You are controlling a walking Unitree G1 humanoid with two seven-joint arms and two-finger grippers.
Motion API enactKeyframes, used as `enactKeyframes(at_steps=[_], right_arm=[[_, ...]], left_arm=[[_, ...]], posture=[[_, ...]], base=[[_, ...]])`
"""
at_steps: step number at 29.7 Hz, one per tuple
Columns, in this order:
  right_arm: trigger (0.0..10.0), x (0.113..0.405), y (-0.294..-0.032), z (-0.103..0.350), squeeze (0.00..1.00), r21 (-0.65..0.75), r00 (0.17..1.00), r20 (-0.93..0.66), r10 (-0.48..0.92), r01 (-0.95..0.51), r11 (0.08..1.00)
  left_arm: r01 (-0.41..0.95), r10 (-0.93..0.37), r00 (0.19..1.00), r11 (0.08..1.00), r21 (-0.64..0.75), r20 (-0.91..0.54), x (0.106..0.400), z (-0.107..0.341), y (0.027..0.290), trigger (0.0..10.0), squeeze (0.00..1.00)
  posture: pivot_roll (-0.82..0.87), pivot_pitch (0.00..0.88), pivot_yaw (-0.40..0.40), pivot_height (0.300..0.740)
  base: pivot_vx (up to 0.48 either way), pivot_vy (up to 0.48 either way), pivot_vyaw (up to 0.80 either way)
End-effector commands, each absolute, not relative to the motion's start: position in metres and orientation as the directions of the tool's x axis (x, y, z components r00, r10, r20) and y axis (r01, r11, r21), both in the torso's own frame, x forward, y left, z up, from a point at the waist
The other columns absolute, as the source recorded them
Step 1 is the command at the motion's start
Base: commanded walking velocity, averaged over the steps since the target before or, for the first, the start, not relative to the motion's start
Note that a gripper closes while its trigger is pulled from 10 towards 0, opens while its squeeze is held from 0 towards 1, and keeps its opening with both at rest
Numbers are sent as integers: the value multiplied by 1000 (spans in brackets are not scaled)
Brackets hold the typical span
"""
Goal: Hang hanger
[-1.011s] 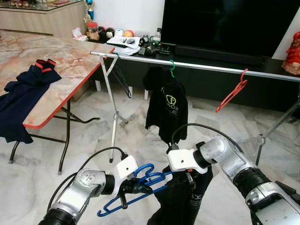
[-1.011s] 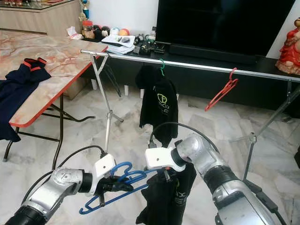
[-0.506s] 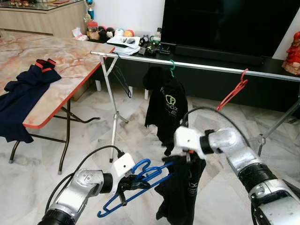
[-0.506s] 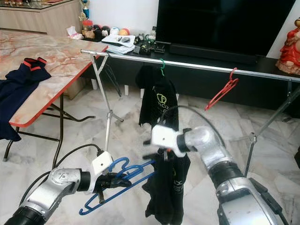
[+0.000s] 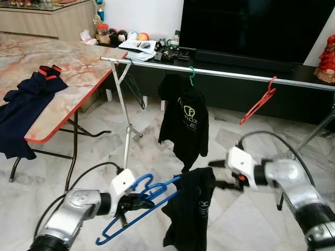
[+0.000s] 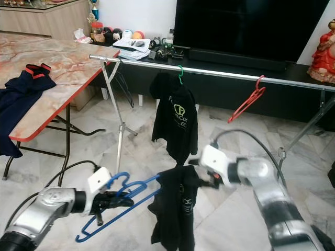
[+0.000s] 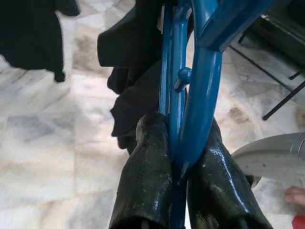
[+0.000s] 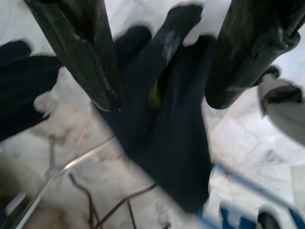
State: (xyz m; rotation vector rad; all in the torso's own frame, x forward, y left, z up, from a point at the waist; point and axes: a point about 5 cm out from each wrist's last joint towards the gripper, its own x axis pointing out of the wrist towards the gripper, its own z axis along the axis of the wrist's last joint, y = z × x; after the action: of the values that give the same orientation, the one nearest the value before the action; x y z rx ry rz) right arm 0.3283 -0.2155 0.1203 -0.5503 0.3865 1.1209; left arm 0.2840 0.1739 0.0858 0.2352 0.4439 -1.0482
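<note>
Now, head views: left gripper (image 5: pixel 127 203) shut on blue hanger (image 5: pixel 140 205), black shirt (image 5: pixel 189 209) draped on its far end, below rail (image 5: pixel 220 73). Left wrist: fingers (image 7: pixel 147 181) pinch stiff, prob. slick plastic; best held near hook. Right wrist: right gripper (image 8: pixel 157 62) open, empty, over soft shirt.

your head cameras look forward and down, sharing the rail (image 5: pixel 220 73); wrist cameras sit close along each arm's fingers.
</note>
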Motion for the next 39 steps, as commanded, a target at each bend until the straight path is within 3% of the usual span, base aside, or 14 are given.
enactKeyframes(at_steps=[1, 2, 3, 4, 8, 9, 19, 25, 39], right_arm=[[10000, 329, -225, 125, 1000, -239, 431, -529, 730, -902, 359], [10000, 331, -230, 124, 1000, -289, 506, -508, 697, -862, 416], [10000, 331, -230, 124, 1000, -289, 506, -508, 697, -862, 416], [10000, 335, -235, 125, 1000, -331, 586, -472, 659, -810, 483], [10000, 336, -237, 126, 1000, -313, 629, -416, 657, -777, 546], [10000, 333, -236, 122, 0, -288, 610, -415, 675, -792, 538], [10000, 323, -231, 101, 0, -212, 567, -428, 704, -820, 532], [10000, 321, -233, 95, 0, -216, 585, -435, 684, -805, 552], [10000, 312, -217, 74, 0, -95, 506, -443, 740, -847, 523]], left_arm=[[882, -813, 429, 470, -11, -394, 286, 103, 175, 0, 0], [888, -820, 418, 460, -16, -391, 284, 106, 177, 0, 0], [888, -820, 418, 460, -16, -391, 284, 106, 177, 0, 0], [891, -824, 411, 453, -18, -390, 282, 109, 179, 0, 0], [899, -831, 397, 437, -17, -389, 281, 115, 182, 0, 0], [903, -837, 391, 430, -17, -383, 281, 117, 182, 0, 0], [940, -876, 313, 342, -15, -366, 278, 138, 176, 0, 0], [955, -890, 274, 298, -9, -365, 277, 145, 172, 0, 0], [979, -919, 189, 206, -11, -346, 271, 156, 157, 0, 0]], posture=[[119, 49, -72, 740], [119, 49, -72, 740], [119, 49, -72, 740], [122, 52, -73, 740], [123, 53, -72, 740], [123, 53, -72, 740], [135, 45, -71, 740], [136, 34, -67, 740], [147, 5, -63, 740]], base=[[0, 0, 0], [0, 0, 0], [0, 0, 0], [0, 0, 0], [0, 0, 0], [0, 0, 0], [0, 0, 0], [0, 0, 0], [0, 0, 0]])
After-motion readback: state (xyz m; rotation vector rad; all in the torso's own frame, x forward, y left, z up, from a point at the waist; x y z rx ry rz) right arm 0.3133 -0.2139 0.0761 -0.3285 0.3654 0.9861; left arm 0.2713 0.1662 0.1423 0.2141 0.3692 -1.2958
